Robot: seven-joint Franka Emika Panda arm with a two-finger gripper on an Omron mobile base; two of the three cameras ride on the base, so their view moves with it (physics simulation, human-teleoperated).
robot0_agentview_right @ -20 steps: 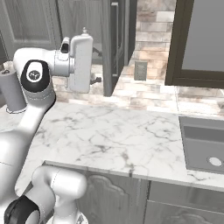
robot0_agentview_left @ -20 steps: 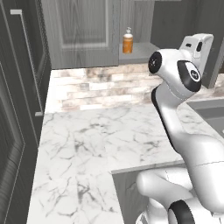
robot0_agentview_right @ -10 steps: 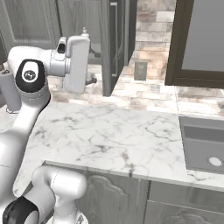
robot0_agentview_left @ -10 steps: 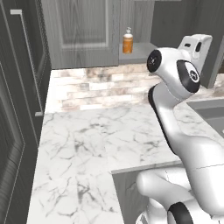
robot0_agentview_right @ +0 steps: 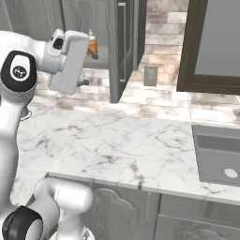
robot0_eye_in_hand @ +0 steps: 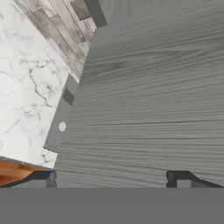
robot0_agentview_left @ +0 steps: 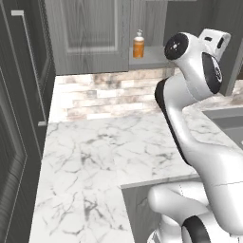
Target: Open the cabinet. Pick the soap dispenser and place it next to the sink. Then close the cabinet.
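Compared with the frames of a second before, the arm's hand is seen shifted sideways away from the open cabinet [robot0_agentview_right: 119, 47] door, so that its white housing is now drawn just to the left of the soap dispenser [robot0_agentview_left: 138, 44] in the right base view. The gripper [robot0_eye_in_hand: 111, 177] is shown with both dark fingertips [robot0_eye_in_hand: 43, 178] spread wide at the bottom of the hand view, and nothing is gripped between them. The orange bottle with its white pump is seen upright on the grey shelf inside the cabinet, above the brick backsplash [robot0_agentview_left: 109, 95]. An opened door, viewed edge-on, is placed between the shelf and a wall outlet [robot0_agentview_right: 150, 75]. The sink [robot0_agentview_right: 218, 154] is set into the marble countertop [robot0_agentview_left: 95, 156] far to the right, well apart from the bottle, and is cut off by the frame edge. A dark tall cabinet [robot0_agentview_left: 19, 118] is seen at far left. The grey wood-grain surface across the hand view cannot be placed with certainty.
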